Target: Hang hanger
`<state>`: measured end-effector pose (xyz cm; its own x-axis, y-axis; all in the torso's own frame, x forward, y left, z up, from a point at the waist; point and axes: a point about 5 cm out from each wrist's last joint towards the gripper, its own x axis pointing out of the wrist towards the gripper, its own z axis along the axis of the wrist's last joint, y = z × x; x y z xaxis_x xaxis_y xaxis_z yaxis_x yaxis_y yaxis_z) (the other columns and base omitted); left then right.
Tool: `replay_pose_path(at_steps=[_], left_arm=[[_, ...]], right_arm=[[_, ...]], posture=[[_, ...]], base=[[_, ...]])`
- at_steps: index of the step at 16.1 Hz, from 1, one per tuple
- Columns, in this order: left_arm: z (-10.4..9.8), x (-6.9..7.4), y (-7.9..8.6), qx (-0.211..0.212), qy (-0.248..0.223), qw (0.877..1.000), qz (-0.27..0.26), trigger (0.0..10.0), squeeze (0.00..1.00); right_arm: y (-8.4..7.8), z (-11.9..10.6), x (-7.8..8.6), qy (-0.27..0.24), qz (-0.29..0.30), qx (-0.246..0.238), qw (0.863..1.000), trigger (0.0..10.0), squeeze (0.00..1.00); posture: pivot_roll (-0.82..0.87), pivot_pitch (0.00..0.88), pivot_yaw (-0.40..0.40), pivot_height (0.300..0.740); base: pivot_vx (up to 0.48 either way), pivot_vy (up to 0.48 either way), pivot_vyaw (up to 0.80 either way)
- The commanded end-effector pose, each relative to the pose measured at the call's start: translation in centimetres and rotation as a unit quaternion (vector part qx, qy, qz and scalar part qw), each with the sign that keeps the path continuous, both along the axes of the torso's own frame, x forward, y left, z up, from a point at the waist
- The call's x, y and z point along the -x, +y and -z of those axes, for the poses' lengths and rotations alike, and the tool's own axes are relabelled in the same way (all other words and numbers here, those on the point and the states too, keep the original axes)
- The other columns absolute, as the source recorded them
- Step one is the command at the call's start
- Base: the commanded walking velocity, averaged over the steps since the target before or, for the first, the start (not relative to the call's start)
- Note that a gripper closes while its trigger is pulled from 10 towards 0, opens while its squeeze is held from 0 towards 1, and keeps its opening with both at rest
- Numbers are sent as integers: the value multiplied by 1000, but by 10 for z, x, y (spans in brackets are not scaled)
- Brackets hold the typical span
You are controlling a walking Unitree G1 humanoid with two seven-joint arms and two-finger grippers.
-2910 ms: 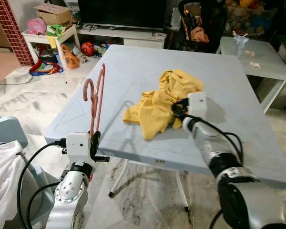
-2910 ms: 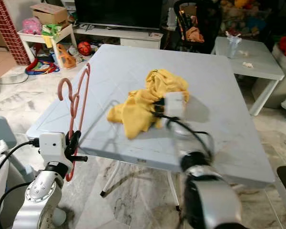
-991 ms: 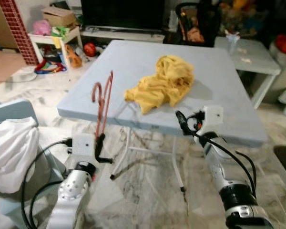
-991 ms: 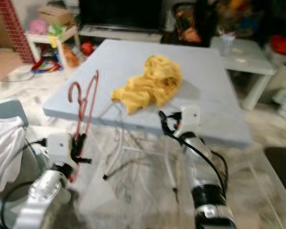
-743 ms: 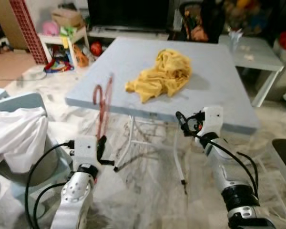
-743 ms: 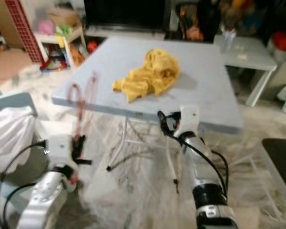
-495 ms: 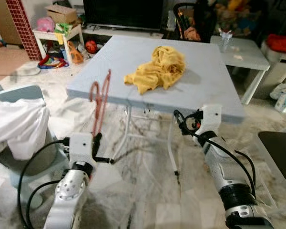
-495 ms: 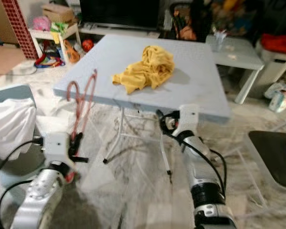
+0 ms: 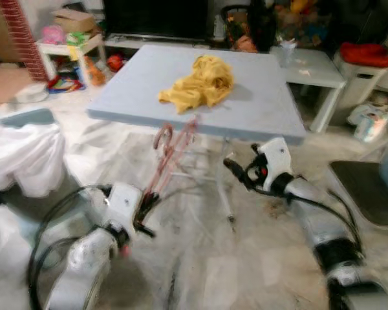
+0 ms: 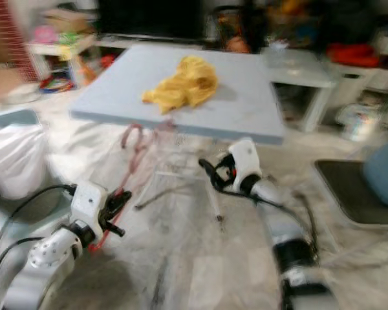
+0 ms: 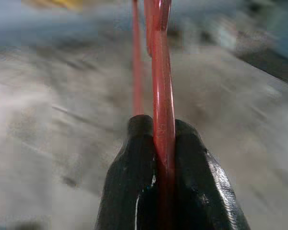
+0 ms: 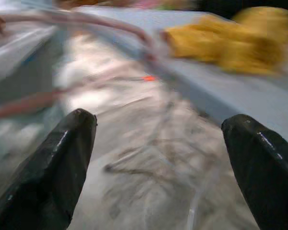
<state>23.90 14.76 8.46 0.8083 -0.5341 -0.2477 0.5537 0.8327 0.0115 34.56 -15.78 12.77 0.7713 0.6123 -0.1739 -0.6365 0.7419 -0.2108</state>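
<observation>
My left gripper point(image 11: 164, 158) is clamped tight on a sloping shoulder of the red hanger point(image 9: 170, 155); my right gripper point(image 12: 168, 163) is spread wide, empty, out over the floor. Risk as I judge it: the views are blurred, so the thin shoulder may twist in the pinch, or the hook may snag the table point(image 9: 258, 106) at its near edge. The hanger's long axis rises from my gripper toward that edge, hook uppermost, leaning right; yellow cloth point(image 9: 197, 82) lies mid-table.
</observation>
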Motion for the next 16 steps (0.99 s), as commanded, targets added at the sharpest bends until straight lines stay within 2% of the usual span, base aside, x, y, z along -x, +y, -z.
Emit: replay_pose_path(at_steps=[1,2,3,4,5,6,7,9,11,12,13,14,16], left_arm=[[-3,8,-9,20,24,997,72,10000,0],[1,16,-8,-1,45,991,123,10000,0],[5,23,-9,-7,68,984,165,10000,0],[6,25,-10,-13,77,979,186,10000,0],[6,25,-9,-15,78,978,190,10000,0],[6,25,-10,-20,81,976,204,10000,0],[5,26,-9,-22,83,973,216,10000,0],[2,24,-10,-22,81,968,235,10000,0],[1,22,-11,-24,79,966,244,10000,0],[1,21,-14,-23,81,964,254,10000,0],[1,22,-15,-24,81,962,260,10000,0],[1,22,-18,-25,83,959,271,10000,0],[2,22,-20,-33,87,954,284,10000,0]], right_arm=[[-8,0,1,13,-50,49,997,10000,0],[-14,-5,3,14,-93,89,992,10000,0],[-17,-7,7,18,-148,133,980,10000,0],[-19,-7,11,20,-179,161,970,10000,0],[-19,-7,12,21,-188,169,967,10000,0],[-21,-6,16,29,-216,190,957,10000,0],[-25,-5,21,42,-257,217,941,10000,0],[-25,-2,28,47,-304,248,919,10000,0],[-20,2,31,43,-332,268,903,10000,0],[-13,3,30,31,-349,280,894,0,0],[-10,2,30,28,-356,280,891,0,0],[-3,-1,28,21,-373,283,883,0,0],[1,-4,27,18,-398,301,866,0,0]], posture=[[11,0,-20,740],[10,0,-21,740],[7,0,-22,740],[5,0,-21,740],[5,0,-21,740],[4,0,-20,740],[1,0,-18,740],[-5,0,-14,740],[-9,0,-9,740],[-10,0,-7,740],[-10,0,-7,740],[-10,0,-6,740],[-14,0,-5,740]], base=[[0,0,0],[0,0,0],[0,0,0],[0,0,0],[0,0,0],[0,0,0],[0,0,0],[0,0,0],[0,0,0],[0,0,0],[0,0,0],[0,0,0],[0,0,0]])
